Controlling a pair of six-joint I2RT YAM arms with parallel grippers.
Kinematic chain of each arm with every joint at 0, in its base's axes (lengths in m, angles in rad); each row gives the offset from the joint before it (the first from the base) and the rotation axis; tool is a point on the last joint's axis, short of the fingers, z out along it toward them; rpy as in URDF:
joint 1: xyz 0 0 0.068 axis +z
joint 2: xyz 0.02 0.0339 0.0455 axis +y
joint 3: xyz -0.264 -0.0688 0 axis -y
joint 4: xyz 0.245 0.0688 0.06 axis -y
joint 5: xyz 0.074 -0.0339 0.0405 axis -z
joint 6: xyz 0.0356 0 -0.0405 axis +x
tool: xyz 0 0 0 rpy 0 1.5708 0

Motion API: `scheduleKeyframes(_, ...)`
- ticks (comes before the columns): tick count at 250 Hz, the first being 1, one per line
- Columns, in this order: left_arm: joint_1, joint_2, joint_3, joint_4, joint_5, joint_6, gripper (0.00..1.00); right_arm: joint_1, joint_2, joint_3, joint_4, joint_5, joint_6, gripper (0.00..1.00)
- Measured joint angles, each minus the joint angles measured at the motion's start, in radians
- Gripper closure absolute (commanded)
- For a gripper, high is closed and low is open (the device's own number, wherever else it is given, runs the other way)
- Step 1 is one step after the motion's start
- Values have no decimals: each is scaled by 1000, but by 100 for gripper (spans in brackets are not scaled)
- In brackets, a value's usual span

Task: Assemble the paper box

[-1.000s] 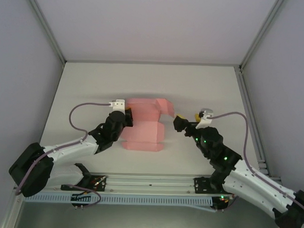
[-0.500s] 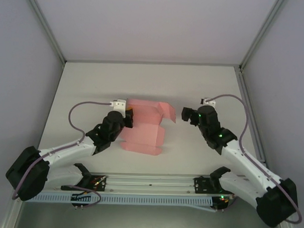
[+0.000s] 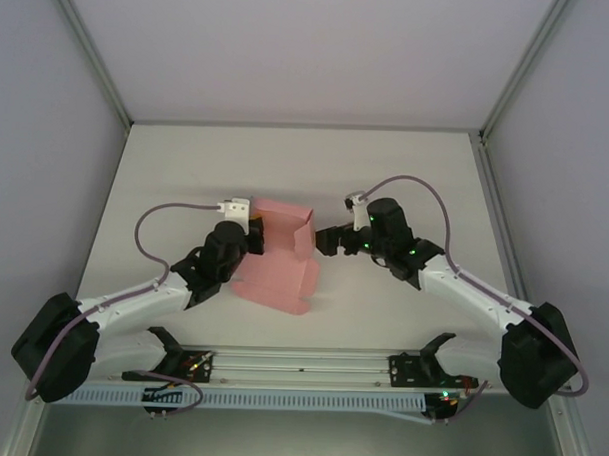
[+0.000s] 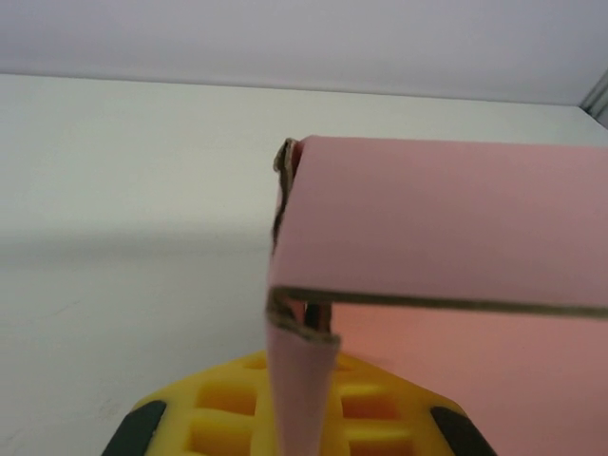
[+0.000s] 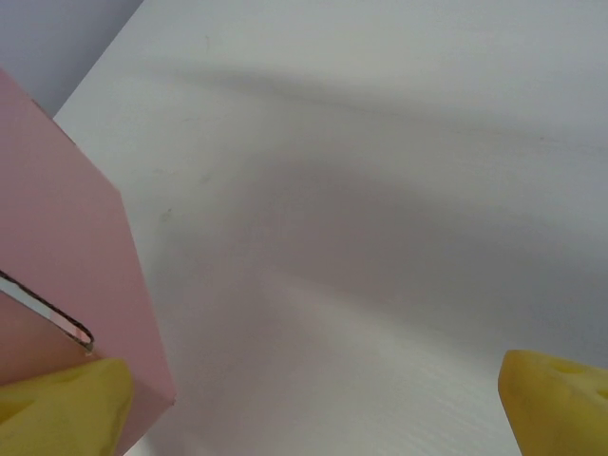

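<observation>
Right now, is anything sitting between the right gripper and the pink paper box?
Nothing visible does. The right gripper stands open beside the raised right flap of the paper box, with one finger pad at the card's edge. The left gripper is shut on the box's left side.

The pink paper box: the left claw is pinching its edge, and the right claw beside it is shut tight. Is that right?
Not quite. The right gripper is wide open: the right wrist view shows its yellow fingertips far apart. The left gripper does pinch the paper box's edge.
</observation>
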Motion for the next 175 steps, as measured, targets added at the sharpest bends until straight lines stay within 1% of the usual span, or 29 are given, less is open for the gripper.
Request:
scheduleKeyframes(48, 15, 1, 0, -40, -40, -10, 100, 41, 91, 61, -11, 88, -19, 0)
scheduleKeyframes(88, 13, 1, 0, -50, -45, -18, 100, 64, 90, 72, -34, 208, -19, 0)
scheduleKeyframes(113, 7, 0, 0, -48, -44, -19, 100, 71, 38, 66, -75, 295, -8, 0)
scheduleKeyframes(140, 7, -4, 0, -48, -41, -19, 100, 58, -68, 27, -117, 364, -3, 0)
scheduleKeyframes(175, 7, -21, 0, -48, -41, -19, 100, -26, -193, -25, -188, 377, -4, 0)
